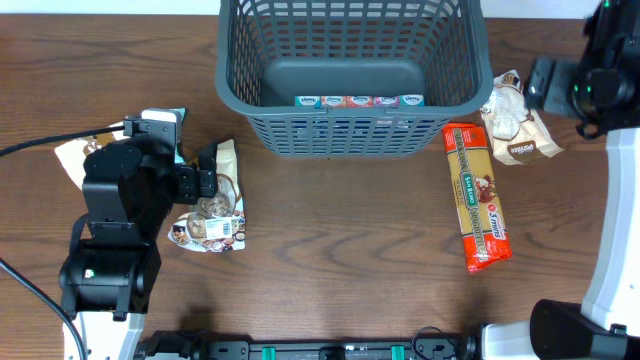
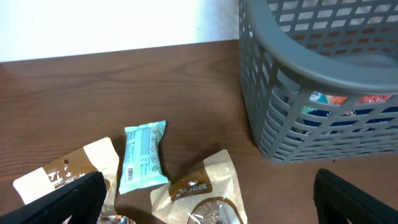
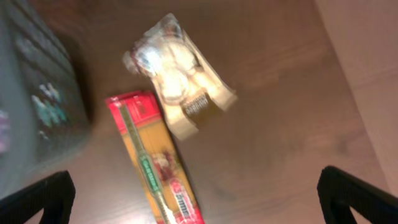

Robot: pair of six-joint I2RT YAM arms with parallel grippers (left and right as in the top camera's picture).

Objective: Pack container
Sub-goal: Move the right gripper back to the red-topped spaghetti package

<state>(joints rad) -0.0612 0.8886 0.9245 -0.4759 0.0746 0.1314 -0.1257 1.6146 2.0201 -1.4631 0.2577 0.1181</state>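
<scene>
Two grippers hang wide open and empty — the left gripper (image 1: 207, 178) hangs high above the brown-and-white snack bag (image 1: 215, 225), the right gripper (image 3: 196, 199) far off — and the grey basket (image 1: 350, 135) stands ahead, to its right.

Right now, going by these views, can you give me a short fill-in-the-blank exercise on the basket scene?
1. The long red-and-yellow pasta packet lies on the wooden table on the ___ arm's side.
2. The row of small colourful packets sits ___ the large dark grey plastic lattice basket.
3. The left gripper and right gripper are both ___, holding nothing.
Missing words: right; inside; open.
</scene>
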